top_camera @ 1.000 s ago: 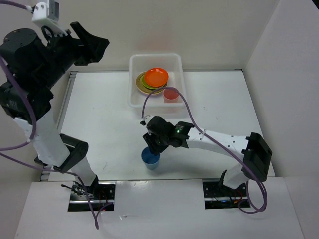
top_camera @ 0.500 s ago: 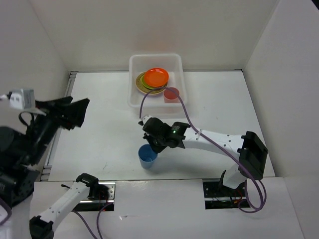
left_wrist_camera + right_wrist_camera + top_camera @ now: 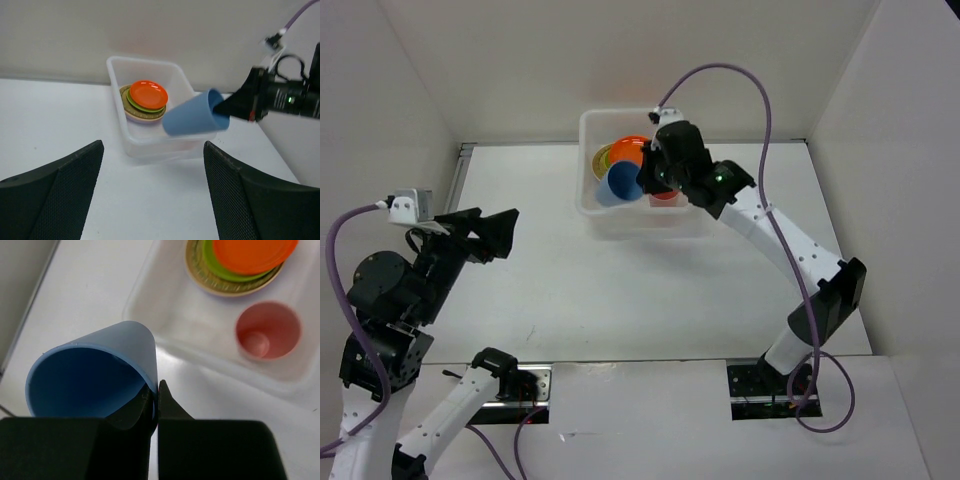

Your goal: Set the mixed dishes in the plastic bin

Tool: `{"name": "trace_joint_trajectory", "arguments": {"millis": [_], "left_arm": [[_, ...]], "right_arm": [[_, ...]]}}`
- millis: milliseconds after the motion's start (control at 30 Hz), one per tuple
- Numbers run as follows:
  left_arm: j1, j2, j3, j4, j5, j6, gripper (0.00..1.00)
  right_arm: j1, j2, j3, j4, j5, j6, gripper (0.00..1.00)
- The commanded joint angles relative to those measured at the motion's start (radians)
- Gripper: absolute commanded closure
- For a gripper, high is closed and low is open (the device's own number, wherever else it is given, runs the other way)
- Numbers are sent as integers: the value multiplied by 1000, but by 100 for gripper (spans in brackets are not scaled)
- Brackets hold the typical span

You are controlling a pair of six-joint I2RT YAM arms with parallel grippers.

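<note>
My right gripper point(image 3: 648, 178) is shut on the rim of the blue cup point(image 3: 621, 182), one finger inside and one outside, and holds it tilted on its side above the front of the plastic bin point(image 3: 590, 128). The cup also shows in the right wrist view point(image 3: 100, 370) and the left wrist view point(image 3: 192, 116). In the bin lies a stack of plates, orange point(image 3: 632, 151) on top over lime green and the woven bamboo plate point(image 3: 197, 265). A pink cup point(image 3: 267, 330) stands upright beside them. My left gripper point(image 3: 492, 232) is open and empty, raised at the left.
White walls point(image 3: 910, 150) close the table at the back and both sides. The right arm's purple cable point(image 3: 760, 90) arcs high above the bin. The bin's front wall point(image 3: 165, 145) faces the left gripper.
My right gripper lifted the blue cup from the table's front middle and carried it back over the bin. The left arm swung down and now points toward the bin.
</note>
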Motion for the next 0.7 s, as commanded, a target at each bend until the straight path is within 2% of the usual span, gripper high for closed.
{"name": "trace_joint_trajectory", "arguments": {"millis": [0, 367, 667], "left_arm": [[-3, -23, -7, 40, 6, -13, 12], [-3, -13, -38, 3, 18, -4, 12], [-3, -13, -47, -17, 0, 24, 11]], "right_arm": [[-76, 78, 130, 30, -25, -9, 100], [-132, 415, 481, -71, -97, -38, 100], [-132, 632, 674, -174, -99, -47, 100]]}}
